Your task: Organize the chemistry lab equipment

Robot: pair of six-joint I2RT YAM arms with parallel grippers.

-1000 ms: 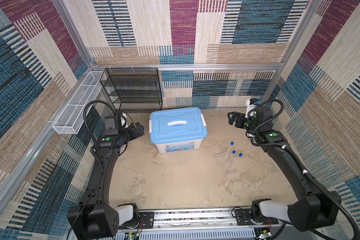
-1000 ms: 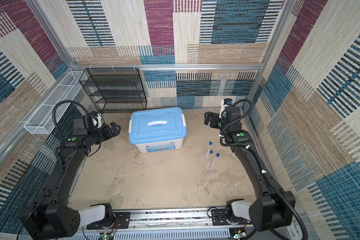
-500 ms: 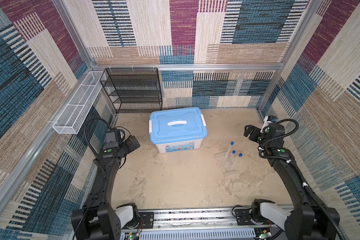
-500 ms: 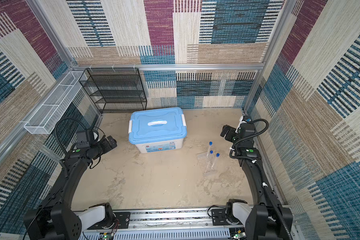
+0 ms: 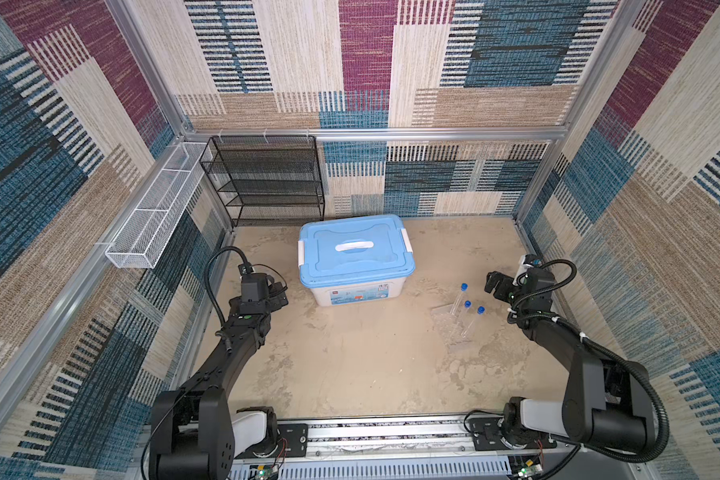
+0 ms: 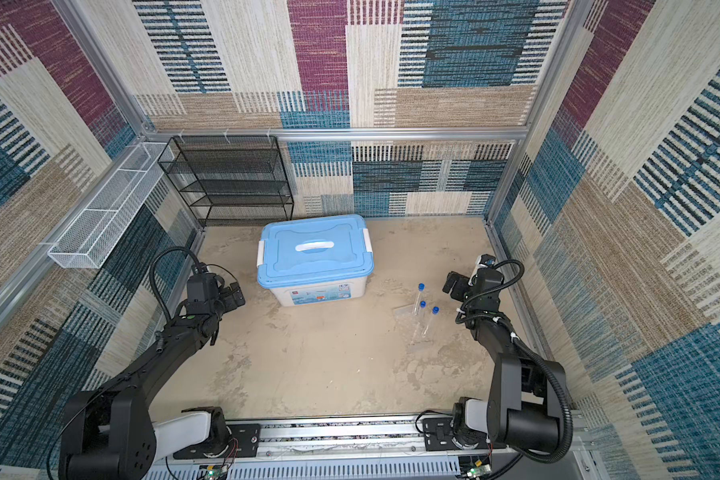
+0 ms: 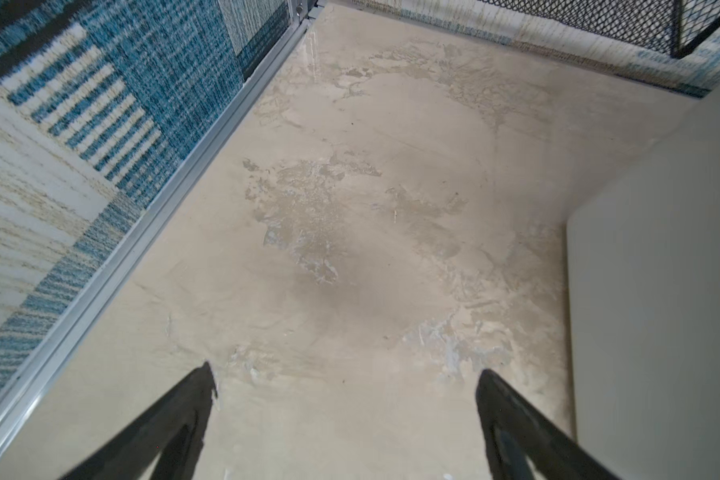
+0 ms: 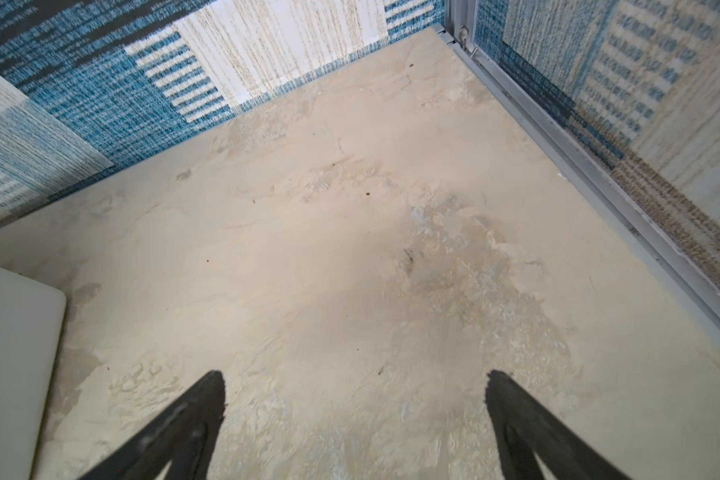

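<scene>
Left gripper (image 7: 346, 370) hangs wide open and empty over bare table beside the tub (image 5: 356, 257). Right gripper (image 8: 355, 374) also gapes, holding nothing, near the three tubes (image 5: 466, 311), which stand tilted in the rack (image 5: 454, 332). No other equipment shows. This is probably between steps. The next move needs a fresh target and a path clear of the caps.

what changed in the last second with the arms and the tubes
Both arms drew back from beside the white tub with blue lid toward the near edge. The left gripper came nearer on the tub's left. The right gripper came nearer and outward, ending beside the blue-capped tubes. Both jaws are open and empty; nothing was taken or let go. The tub, the tubes and the clear tube rack stayed put.
</scene>
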